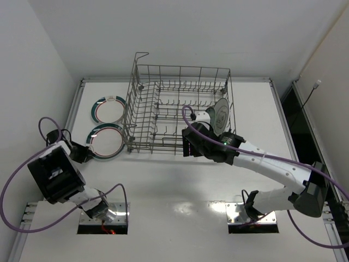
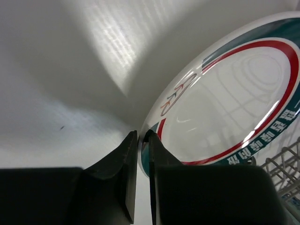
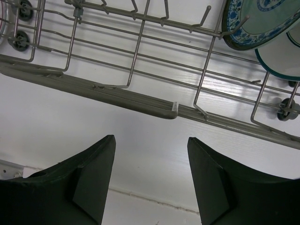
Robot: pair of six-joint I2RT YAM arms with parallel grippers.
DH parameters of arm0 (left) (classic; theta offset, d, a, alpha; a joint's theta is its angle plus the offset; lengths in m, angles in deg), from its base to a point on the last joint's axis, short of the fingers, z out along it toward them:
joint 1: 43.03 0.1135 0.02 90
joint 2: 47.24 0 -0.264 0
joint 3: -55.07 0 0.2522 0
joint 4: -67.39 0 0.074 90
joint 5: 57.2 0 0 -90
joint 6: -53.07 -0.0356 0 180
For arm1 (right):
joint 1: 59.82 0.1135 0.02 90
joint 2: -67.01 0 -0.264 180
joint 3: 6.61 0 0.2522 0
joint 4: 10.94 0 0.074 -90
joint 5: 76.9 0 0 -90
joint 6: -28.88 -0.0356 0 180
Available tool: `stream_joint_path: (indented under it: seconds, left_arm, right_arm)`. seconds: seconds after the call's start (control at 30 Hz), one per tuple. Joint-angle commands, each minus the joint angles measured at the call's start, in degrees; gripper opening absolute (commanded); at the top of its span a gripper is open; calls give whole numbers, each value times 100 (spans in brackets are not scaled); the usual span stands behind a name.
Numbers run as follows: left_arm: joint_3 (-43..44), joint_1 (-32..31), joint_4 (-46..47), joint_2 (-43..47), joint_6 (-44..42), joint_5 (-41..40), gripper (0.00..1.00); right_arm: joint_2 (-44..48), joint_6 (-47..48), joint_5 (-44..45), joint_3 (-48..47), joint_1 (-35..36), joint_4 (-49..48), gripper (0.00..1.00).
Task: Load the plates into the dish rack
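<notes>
Left of the dish rack [image 1: 163,144], the left arm [image 1: 54,174] has white shells, a boxy black housing and looping purple cables [image 1: 41,124]. The right arm [image 1: 272,164], in front of the rack, matches, with a green light [image 1: 225,143] on its wrist and matte black wedge fingers [image 3: 89,183].

Rim lettering — none legible
White characters on the green rim band of the plate [image 2: 229,105], upside down — unreadable.

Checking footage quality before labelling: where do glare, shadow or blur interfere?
Top external: sharp, with a glare patch on the near part of the table. Left wrist: the plate mirrors grid lines; the left end effector is dark, close and soft. Right wrist: the dish rack is crisp, the right end effector an unlit silhouette.
</notes>
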Motion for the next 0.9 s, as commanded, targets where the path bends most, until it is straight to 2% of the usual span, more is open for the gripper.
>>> stream_joint_path:
  seconds: [0.0,0.2,0.23,0.43,0.63,0.77,0.87]
  left_arm:
    - [499,10,-977,679,-235,-684,0]
    - [1220,-358,-1514,1517,467,-526,0]
    - [1579,-429,-1619,1579,642,-526,0]
    - [3284,-728,-2192,1702,1213,-667,0]
    - [4166,-956,-2271,1842,1461,-403,0]
    - [3843,-1193,-1403,2071,1400,105,0]
    - [3439,-1474,-182,2124,1731,1237,0]
  right_arm:
    - [3,-97,31,53,-33,-193,60]
    - [-49,-150,31,-61,-33,-87,60]
    - [-49,-150,92,-61,-33,-87,60]
    - [118,-202,145,-114,20,-87,60]
    - [713,-202,-302,-298,20,-456,60]
    - [1249,-150,-865,-87,20,-1114,60]
    - [1523,-36,-936,-95,-103,-1379,63]
